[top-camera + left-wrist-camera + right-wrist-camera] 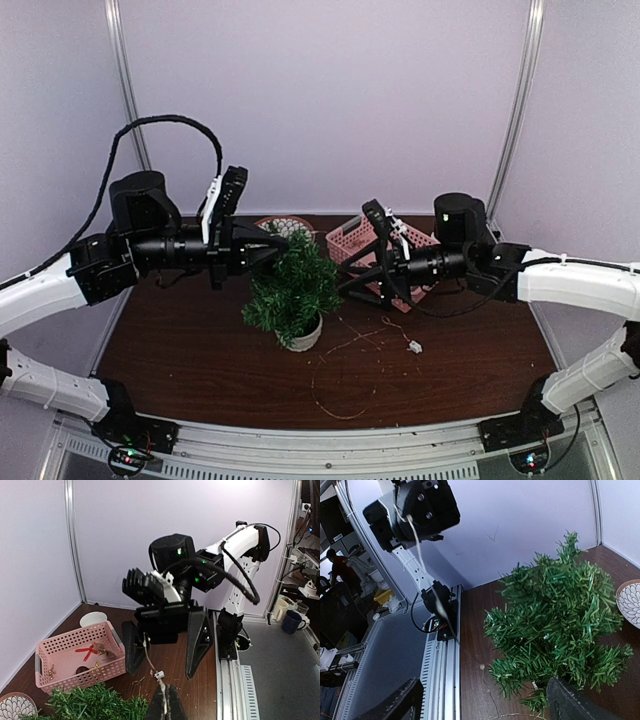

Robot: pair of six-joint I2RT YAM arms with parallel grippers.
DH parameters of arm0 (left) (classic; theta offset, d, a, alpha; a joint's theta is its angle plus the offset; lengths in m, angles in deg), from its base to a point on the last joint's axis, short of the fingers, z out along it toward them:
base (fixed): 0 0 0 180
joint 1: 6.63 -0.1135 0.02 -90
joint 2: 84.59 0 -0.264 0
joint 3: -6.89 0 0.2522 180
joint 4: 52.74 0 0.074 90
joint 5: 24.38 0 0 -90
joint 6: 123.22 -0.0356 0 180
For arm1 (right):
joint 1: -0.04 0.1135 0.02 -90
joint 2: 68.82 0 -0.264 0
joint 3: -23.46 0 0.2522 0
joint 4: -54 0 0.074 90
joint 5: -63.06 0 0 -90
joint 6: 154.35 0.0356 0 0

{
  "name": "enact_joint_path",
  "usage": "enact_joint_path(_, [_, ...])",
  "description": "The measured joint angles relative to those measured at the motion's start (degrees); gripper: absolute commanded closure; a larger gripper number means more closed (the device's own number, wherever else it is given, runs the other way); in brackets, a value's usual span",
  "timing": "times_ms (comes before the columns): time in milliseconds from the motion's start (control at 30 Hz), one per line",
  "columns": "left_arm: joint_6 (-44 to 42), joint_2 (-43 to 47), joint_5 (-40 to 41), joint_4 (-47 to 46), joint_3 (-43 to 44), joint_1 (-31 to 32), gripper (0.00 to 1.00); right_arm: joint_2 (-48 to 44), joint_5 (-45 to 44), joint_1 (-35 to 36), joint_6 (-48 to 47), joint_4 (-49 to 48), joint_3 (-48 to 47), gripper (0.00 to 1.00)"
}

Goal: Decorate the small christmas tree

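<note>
The small christmas tree (293,288) stands in a whitish pot (303,336) mid-table, also seen in the right wrist view (560,620). My left gripper (283,244) hovers above the tree top, shut on a thin light wire (161,677) with a small white bead. The wire runs up against one finger (133,647) of my right gripper (163,667). That right gripper (355,252) faces the tree from the right, open wide with nothing clamped. More wire (340,385) lies looped on the table in front of the tree.
A pink basket (372,243) with a red bow and small ornaments (92,652) sits behind the right gripper. A patterned plate (284,226) lies behind the tree. A small white connector (415,346) lies on the table to the right.
</note>
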Motion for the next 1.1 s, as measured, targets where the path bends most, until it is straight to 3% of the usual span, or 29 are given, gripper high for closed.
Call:
enact_joint_path(233, [1.3, 0.2, 1.5, -4.2, -0.8, 0.0, 1.00, 4.1, -0.5, 0.8, 4.5, -9.6, 3.1, 0.36])
enact_joint_path(367, [1.9, 0.2, 2.2, -6.0, -1.6, 0.0, 1.00, 5.6, -0.6, 2.1, 6.3, -15.0, 3.0, 0.67])
enact_joint_path(467, [2.1, 0.2, 3.1, -6.6, -2.4, 0.0, 1.00, 6.3, -0.8, 2.7, 7.7, -17.5, 2.9, 0.96])
enact_joint_path(500, [2.3, 0.4, 3.4, -6.7, -2.8, 0.0, 1.00, 6.2, -0.9, 2.8, 7.8, -17.9, 2.9, 1.00])
enact_joint_path(700, [2.5, 1.5, 6.1, -6.4, -4.1, 0.0, 0.99, 3.5, -3.6, 2.9, 5.5, -12.5, 0.9, 1.00])
enact_joint_path(933, [2.6, 2.6, 9.4, 1.8, -4.3, 0.0, 0.40, -0.9, -10.0, 2.9, -3.3, 7.7, -11.7, 1.00])
enact_joint_path(1100, [2.5, 6.6, 10.9, 10.1, -4.5, 0.0, 0.23, -0.4, -16.4, 3.0, -11.5, 25.1, -22.3, 1.00])
